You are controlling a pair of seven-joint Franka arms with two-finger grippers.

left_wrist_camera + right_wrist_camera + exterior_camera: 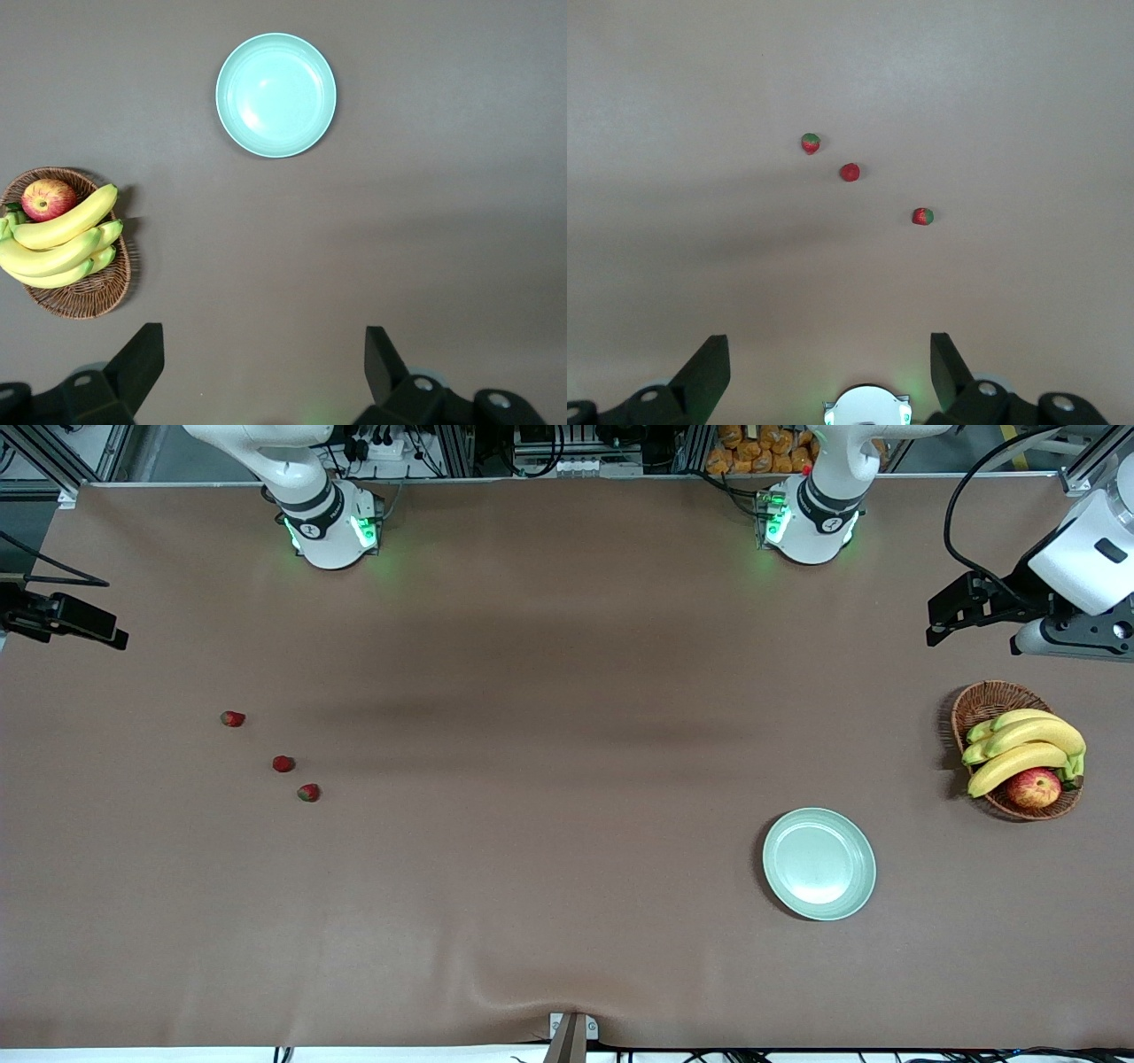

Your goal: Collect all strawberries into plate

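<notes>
Three strawberries lie on the brown worktop (532, 868) toward the right arm's end, strung out in a slanting line and not touching. They are tiny, bright red, each with a speck of green at the top. The first strawberry (232, 718) lies farthest from the front camera; the middle strawberry (283, 763) lies a little nearer, and the last strawberry (308, 793) is the nearest of the three. In the right wrist view the same three show as small red dots at (922, 216), (850, 172) and (811, 142).

The plate (819, 864) sits well apart from them, toward the left arm's end and nearer to the front camera than the berries. It is round, shallow and pale mint green, with a low raised rim, smooth and plain, and holds nothing.

Beside the plate, closer to the left arm's end, stands a brown wicker basket (990, 701) holding yellow bananas (1028, 748) and a red-yellow apple (1034, 787). The open stretch of worktop between berries and plate is bare.

The left claw (263, 363) hangs high over the worktop near the basket, fingers spread wide, holding nothing. The right claw (829, 363) hangs high over the worktop's edge at the right arm's end, fingers likewise wide apart and empty.
</notes>
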